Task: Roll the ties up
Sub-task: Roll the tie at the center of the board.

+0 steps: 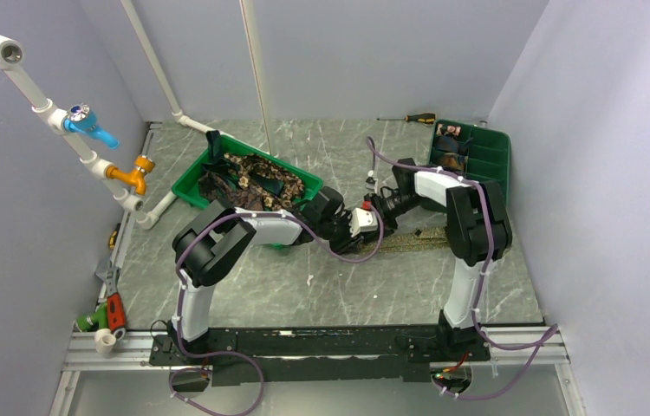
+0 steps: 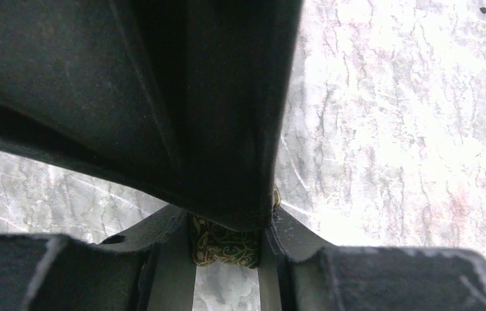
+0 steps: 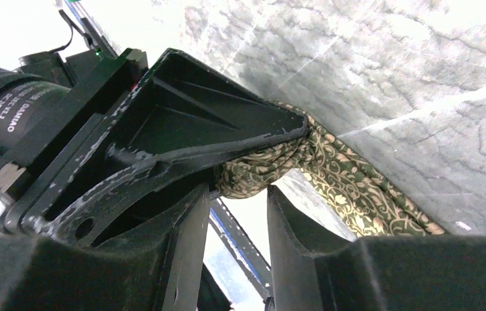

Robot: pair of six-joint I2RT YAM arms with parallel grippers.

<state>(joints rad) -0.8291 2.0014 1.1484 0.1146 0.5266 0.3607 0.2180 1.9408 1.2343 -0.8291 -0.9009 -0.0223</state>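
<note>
An olive-tan patterned tie (image 1: 419, 240) lies as a strip on the table right of centre. Both grippers meet at its left end. In the left wrist view my left gripper (image 2: 226, 241) is opening around a bunched fold of the tie (image 2: 224, 251), with the right gripper's black finger (image 2: 214, 129) lying over it. In the right wrist view the bunched end (image 3: 253, 172) sits at the tips of my right gripper (image 3: 238, 192), not yet pinched, and the strip (image 3: 357, 194) trails off right. In the top view the left gripper (image 1: 367, 225) and right gripper (image 1: 377, 211) touch.
A green tray (image 1: 190, 189) at back left holds a heap of loose ties (image 1: 256, 178). A green divided tray (image 1: 493, 147) at back right holds small coils (image 1: 451, 160). A screwdriver (image 1: 410, 118) lies at the back. White pipes with valves (image 1: 87, 121) run along the left wall.
</note>
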